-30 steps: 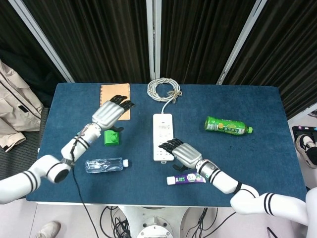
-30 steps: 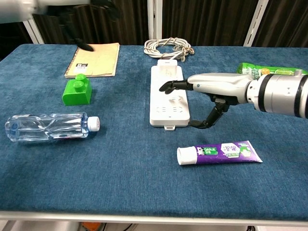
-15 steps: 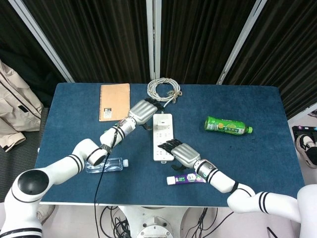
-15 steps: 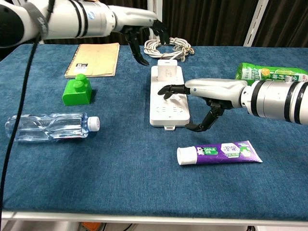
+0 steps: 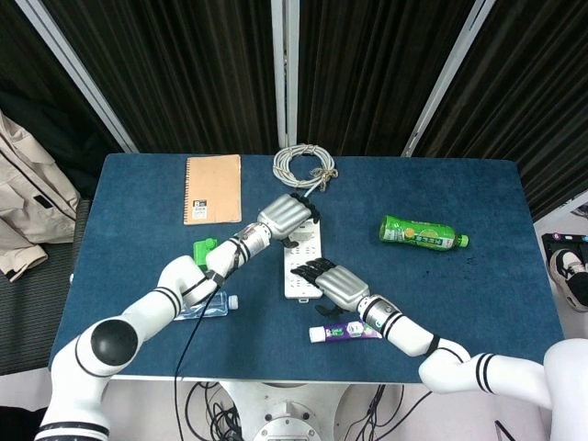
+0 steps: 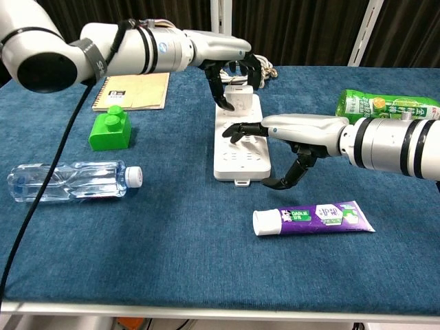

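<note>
A white power strip (image 5: 297,254) (image 6: 240,155) lies lengthwise mid-table. My left hand (image 5: 287,219) (image 6: 232,63) hovers over its far end, thumb down on one side and fingers arched over the other side of the white plug block; a firm grip does not show. My right hand (image 5: 331,282) (image 6: 292,130) reaches in from the right. Its fingertips (image 6: 237,129) are stretched over the strip's middle and its thumb points down beside the strip's near right edge. It holds nothing.
A cable coil (image 5: 303,165) (image 6: 269,69) lies behind the strip, a tan notebook (image 5: 212,188) (image 6: 134,86) far left. A green block (image 5: 204,246) (image 6: 110,130) and clear water bottle (image 5: 204,305) (image 6: 69,181) lie left. A toothpaste tube (image 5: 347,332) (image 6: 315,218) and green bottle (image 5: 423,234) (image 6: 385,104) lie right.
My left hand has swept right from above the notebook and green block to the strip's far end and lowered its fingers around it. The right hand has edged slightly further over the strip.
</note>
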`<state>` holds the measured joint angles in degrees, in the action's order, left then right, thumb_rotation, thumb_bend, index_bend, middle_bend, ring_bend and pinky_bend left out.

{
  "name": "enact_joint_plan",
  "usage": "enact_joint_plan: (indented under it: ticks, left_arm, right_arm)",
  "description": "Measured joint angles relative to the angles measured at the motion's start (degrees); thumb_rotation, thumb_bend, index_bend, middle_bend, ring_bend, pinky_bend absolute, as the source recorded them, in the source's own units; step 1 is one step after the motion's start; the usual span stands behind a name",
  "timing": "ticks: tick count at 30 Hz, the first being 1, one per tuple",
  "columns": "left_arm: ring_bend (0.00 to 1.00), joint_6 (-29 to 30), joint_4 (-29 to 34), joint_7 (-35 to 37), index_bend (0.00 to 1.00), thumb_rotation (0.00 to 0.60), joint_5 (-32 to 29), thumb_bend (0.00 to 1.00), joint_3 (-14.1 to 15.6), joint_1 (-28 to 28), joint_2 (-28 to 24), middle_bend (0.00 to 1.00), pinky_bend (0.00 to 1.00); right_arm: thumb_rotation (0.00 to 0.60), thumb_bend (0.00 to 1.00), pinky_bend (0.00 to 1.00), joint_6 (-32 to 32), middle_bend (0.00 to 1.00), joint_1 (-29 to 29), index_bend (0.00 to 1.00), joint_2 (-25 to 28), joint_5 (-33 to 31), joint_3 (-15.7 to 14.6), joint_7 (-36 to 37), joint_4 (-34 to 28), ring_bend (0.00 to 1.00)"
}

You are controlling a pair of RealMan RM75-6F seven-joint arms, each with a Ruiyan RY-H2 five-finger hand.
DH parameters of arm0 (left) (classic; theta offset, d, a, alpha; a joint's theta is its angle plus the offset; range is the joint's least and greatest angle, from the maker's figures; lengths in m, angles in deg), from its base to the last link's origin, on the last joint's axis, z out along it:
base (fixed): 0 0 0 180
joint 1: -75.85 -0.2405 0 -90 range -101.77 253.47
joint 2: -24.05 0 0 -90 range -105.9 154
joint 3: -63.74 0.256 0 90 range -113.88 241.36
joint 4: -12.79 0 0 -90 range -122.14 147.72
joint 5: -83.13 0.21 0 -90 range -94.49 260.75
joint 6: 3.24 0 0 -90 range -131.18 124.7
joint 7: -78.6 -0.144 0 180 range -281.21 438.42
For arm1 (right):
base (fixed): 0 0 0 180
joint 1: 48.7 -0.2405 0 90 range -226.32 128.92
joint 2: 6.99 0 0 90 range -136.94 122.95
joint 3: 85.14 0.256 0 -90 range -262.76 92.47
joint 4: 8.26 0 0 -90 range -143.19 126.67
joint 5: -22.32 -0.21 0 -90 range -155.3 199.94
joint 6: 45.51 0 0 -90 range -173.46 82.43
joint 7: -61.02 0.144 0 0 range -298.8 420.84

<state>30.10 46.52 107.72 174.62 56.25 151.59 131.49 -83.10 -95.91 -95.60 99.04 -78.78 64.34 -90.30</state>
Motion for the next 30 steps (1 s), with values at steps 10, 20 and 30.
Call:
enact_joint_plan:
  ticks: [10, 20, 30]
  left_arm:
    - [0.46, 3.63, -11.59, 8.38, 0.48, 0.600, 3.04, 0.31, 4.73, 1.85, 6.04, 0.47, 0.51]
    - [0.55, 4.02, -17.70, 9.51, 0.52, 0.600, 4.99, 0.40, 9.32, 2.00, 8.69, 0.53, 0.65]
    - [0.72, 5.34, -19.56, 9.94, 0.62, 0.600, 5.31, 0.50, 10.96, 1.97, 9.26, 0.72, 0.87]
  right_arm:
    - [0.600, 0.33, 0.00, 0.03, 0.10, -0.43, 0.00, -0.18, -0.97, -0.44, -0.47, 0.20, 0.00]
    - [0.600, 0.33, 0.00, 0.22, 0.10, -0.91, 0.01, -0.51, -1.15, -0.69, 0.03, 0.51, 0.00]
    - [0.600, 0.33, 0.00, 0.13, 0.10, -1.01, 0.01, -0.69, -1.69, -0.95, 0.23, 0.86, 0.00]
